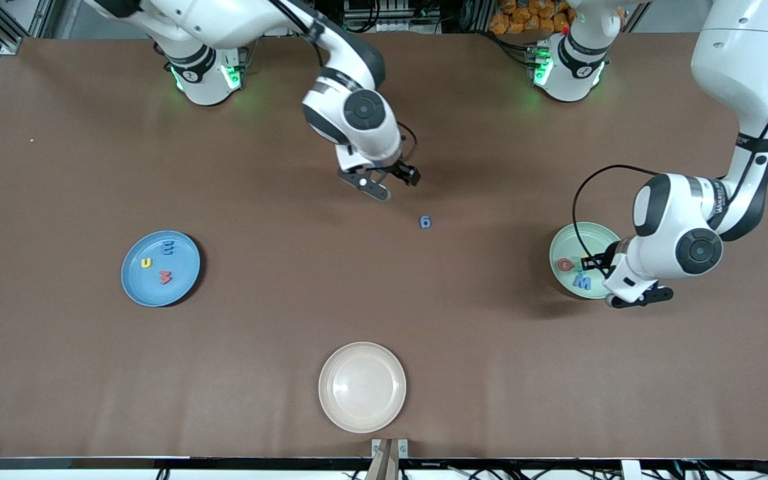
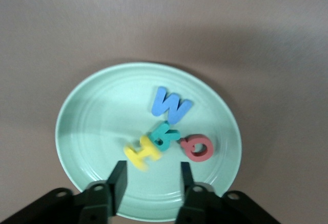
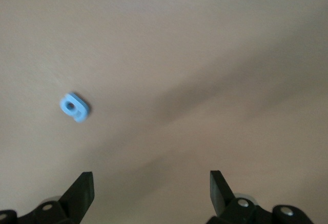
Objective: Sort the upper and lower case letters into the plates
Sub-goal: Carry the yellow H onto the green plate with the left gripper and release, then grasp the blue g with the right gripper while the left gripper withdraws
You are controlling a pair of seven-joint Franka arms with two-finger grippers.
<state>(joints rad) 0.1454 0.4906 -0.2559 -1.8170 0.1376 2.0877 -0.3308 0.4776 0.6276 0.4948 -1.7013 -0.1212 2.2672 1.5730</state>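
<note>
The pale mint plate (image 1: pixel 575 237) lies toward the left arm's end of the table. It holds a blue W (image 2: pixel 171 105), a teal letter (image 2: pixel 165 135), a yellow H (image 2: pixel 144 152) and a red Q (image 2: pixel 197 147). My left gripper (image 2: pixel 152 175) hangs over this plate (image 2: pixel 102 111), open, with nothing between its fingers. The blue plate (image 1: pixel 141 287) holds a teal E (image 1: pixel 169 249), a yellow U (image 1: pixel 147 263) and a red letter (image 1: pixel 166 277). One small blue letter (image 1: pixel 425 222) lies alone on the table. My right gripper (image 1: pixel 392 181) hovers open near it, empty.
A cream round plate (image 1: pixel 362 387) sits empty near the table's front edge. In the right wrist view the lone blue letter (image 3: pixel 75 106) lies off to one side of my right gripper (image 3: pixel 151 183). Brown tabletop surrounds everything.
</note>
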